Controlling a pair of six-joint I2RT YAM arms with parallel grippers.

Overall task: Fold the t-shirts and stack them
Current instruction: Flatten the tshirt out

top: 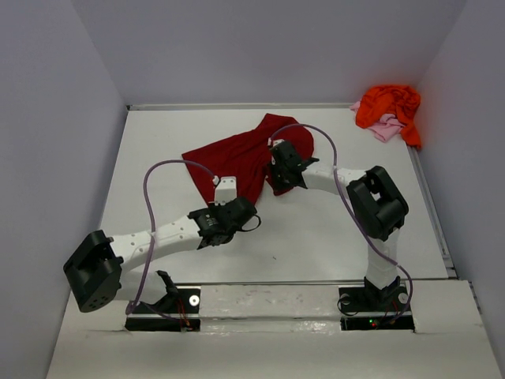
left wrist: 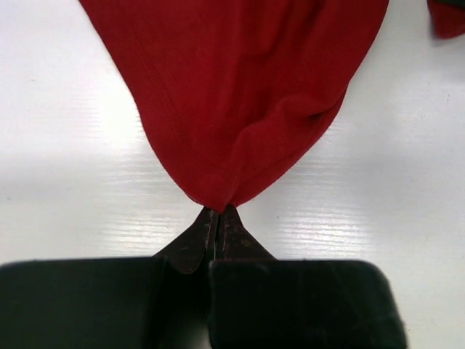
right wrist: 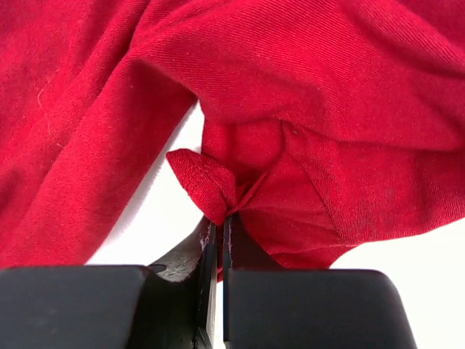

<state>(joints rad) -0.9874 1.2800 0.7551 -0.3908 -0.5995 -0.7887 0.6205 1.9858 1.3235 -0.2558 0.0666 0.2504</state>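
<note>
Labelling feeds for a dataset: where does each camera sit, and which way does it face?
Top: above and behind, looking down at the table, both arms, red shirt.
Left wrist: looks along the shut left gripper, pinching the shirt's tip.
Right wrist: looks along the shut right gripper, pinching a fold.
All share the red shirt.

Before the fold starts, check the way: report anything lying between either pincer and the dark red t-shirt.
Nothing visible does. The left pincer is shut on a bunched edge of the dark red t-shirt, the right pincer on another fold. The orange t-shirt and pink t-shirt lie heaped in the far right corner, apart.
</note>
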